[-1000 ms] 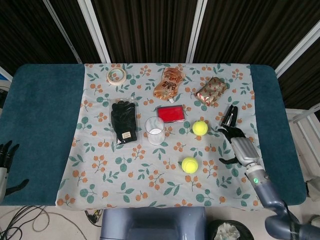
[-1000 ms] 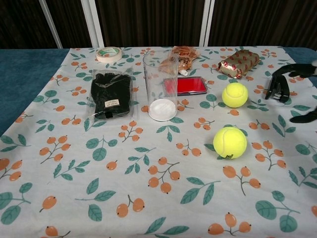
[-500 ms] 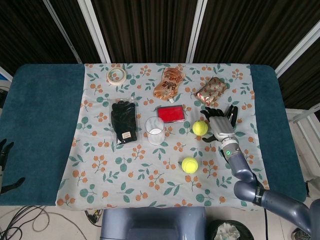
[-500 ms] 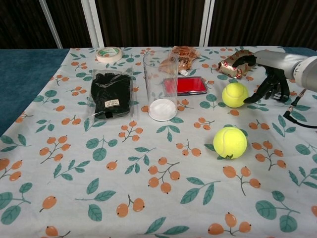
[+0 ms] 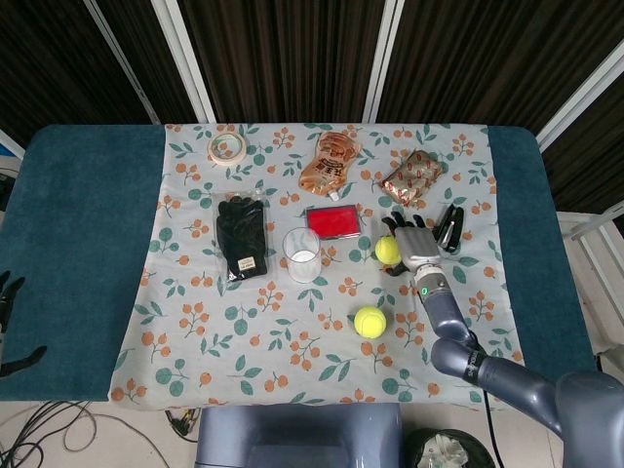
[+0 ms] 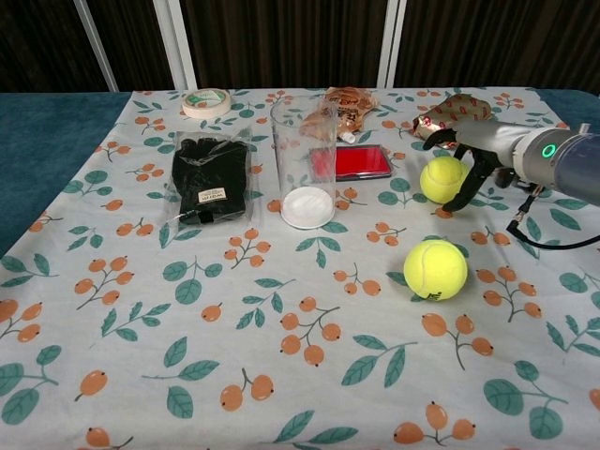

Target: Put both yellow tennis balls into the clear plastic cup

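Observation:
One yellow tennis ball (image 5: 386, 250) (image 6: 442, 178) lies on the floral cloth right of the clear plastic cup (image 5: 302, 255) (image 6: 304, 161), which stands upright. My right hand (image 5: 417, 248) (image 6: 476, 148) reaches over this ball from its right, fingers spread and curved around its top and right side; the ball still rests on the cloth. The second tennis ball (image 5: 369, 321) (image 6: 435, 269) lies nearer the front, untouched. My left hand (image 5: 8, 304) hangs off the table's left edge, fingers apart, holding nothing.
A red box (image 5: 333, 221) sits just behind the cup and ball. Packaged black gloves (image 5: 241, 237) lie left of the cup. A tape roll (image 5: 226, 148), snack pouch (image 5: 330, 164) and wrapped package (image 5: 412, 178) line the back. A black stapler (image 5: 448, 226) lies beside my right hand.
My right hand has swung left from near the black stapler to the farther tennis ball and now curves around it. Both balls and the cup have stayed in place.

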`<state>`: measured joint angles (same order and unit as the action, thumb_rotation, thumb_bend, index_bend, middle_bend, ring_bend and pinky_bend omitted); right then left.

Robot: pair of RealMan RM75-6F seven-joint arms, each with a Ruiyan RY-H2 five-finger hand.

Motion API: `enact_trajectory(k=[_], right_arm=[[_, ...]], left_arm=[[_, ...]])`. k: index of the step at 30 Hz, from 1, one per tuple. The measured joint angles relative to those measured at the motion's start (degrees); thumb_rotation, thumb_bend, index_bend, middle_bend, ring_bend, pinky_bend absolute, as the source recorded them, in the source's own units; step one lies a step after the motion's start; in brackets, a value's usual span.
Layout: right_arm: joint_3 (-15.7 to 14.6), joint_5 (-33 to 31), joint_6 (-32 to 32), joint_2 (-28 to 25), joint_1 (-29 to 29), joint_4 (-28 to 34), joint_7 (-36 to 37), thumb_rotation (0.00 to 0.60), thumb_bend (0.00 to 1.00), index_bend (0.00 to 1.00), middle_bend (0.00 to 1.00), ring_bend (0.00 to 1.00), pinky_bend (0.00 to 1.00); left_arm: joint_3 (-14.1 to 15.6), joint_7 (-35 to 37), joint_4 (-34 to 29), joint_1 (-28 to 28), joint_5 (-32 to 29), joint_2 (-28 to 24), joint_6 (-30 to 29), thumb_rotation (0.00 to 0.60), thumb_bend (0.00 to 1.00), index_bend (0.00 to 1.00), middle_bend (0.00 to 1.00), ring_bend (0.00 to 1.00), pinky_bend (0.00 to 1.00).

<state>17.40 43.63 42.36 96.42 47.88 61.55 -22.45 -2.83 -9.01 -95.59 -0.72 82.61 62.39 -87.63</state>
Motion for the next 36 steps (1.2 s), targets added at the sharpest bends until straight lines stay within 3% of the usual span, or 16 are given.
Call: enact_trajectory(k=[4, 10, 14, 23, 30, 31, 32, 34, 35, 36], right_arm=[[-0.10, -0.45, 0.47, 0.76, 0.49, -1.08, -0.19, 0.600, 0.24, 0.25, 0.19, 0.39, 0.20], [-0.30, -0.47, 0.65, 1.22, 0.81, -1.76, 0.18, 0.600, 0.42, 0.43, 0.40, 0.59, 0.36], [-0.05, -0.27, 1.30, 1.55, 1.00, -2.00, 0.60, 0.600, 0.47, 0.57, 0.49, 0.64, 0.44], [1.42, 1.73, 4.27, -0.49, 1.14, 0.81, 1.76, 0.600, 0.47, 0.59, 0.50, 0.65, 0.57], [4.80, 1.12, 4.29, -8.28, 2.63, 7.77, 0.78, 0.600, 0.47, 0.59, 0.50, 0.65, 0.65], [5.39, 0.70, 4.16, -9.42, 2.96, 8.90, 0.52, 0.600, 0.47, 0.59, 0.50, 0.64, 0.61], [5.98, 0.18, 4.01, -10.55, 3.28, 10.08, 0.31, 0.600, 0.47, 0.59, 0.50, 0.64, 0.50], [7.30, -1.32, 3.63, -13.03, 3.93, 12.97, -0.05, 0.600, 0.47, 0.58, 0.50, 0.63, 0.10], [7.80, -1.99, 3.48, -14.04, 4.16, 14.31, -0.14, 0.600, 0.47, 0.58, 0.50, 0.63, 0.01], [8.37, -2.90, 3.31, -15.30, 4.44, 16.24, -0.29, 0.600, 0.47, 0.58, 0.50, 0.63, 0.00]], left_arm=[[-0.07, -0.01, -0.04, -0.01, -0.23, -0.08, 0.06, 0.600, 0.04, 0.09, 0.00, 0.00, 0.10], [0.02, -0.15, -0.13, -0.05, -0.21, -0.08, 0.15, 0.600, 0.04, 0.09, 0.00, 0.00, 0.10], [0.06, -0.20, -0.25, -0.06, -0.35, -0.20, 0.26, 0.600, 0.04, 0.09, 0.00, 0.00, 0.10], [-0.03, 0.55, -0.61, 0.11, -0.65, -0.75, 0.10, 0.600, 0.04, 0.09, 0.00, 0.00, 0.10], [0.20, 1.22, -1.20, 0.37, -0.23, -1.24, -0.25, 0.600, 0.04, 0.09, 0.00, 0.00, 0.10], [0.23, 1.25, -1.33, 0.41, -0.20, -1.29, -0.31, 0.600, 0.04, 0.10, 0.00, 0.00, 0.10], [0.27, 1.27, -1.52, 0.49, -0.20, -1.37, -0.38, 0.600, 0.04, 0.10, 0.00, 0.00, 0.10], [0.29, 1.23, -1.80, 0.60, -0.38, -1.55, -0.43, 0.600, 0.04, 0.10, 0.00, 0.00, 0.10], [0.25, 1.20, -1.92, 0.66, -0.59, -1.64, -0.46, 0.600, 0.04, 0.10, 0.00, 0.00, 0.10], [0.19, 1.16, -1.97, 0.68, -0.76, -1.69, -0.48, 0.600, 0.04, 0.10, 0.00, 0.00, 0.10]])
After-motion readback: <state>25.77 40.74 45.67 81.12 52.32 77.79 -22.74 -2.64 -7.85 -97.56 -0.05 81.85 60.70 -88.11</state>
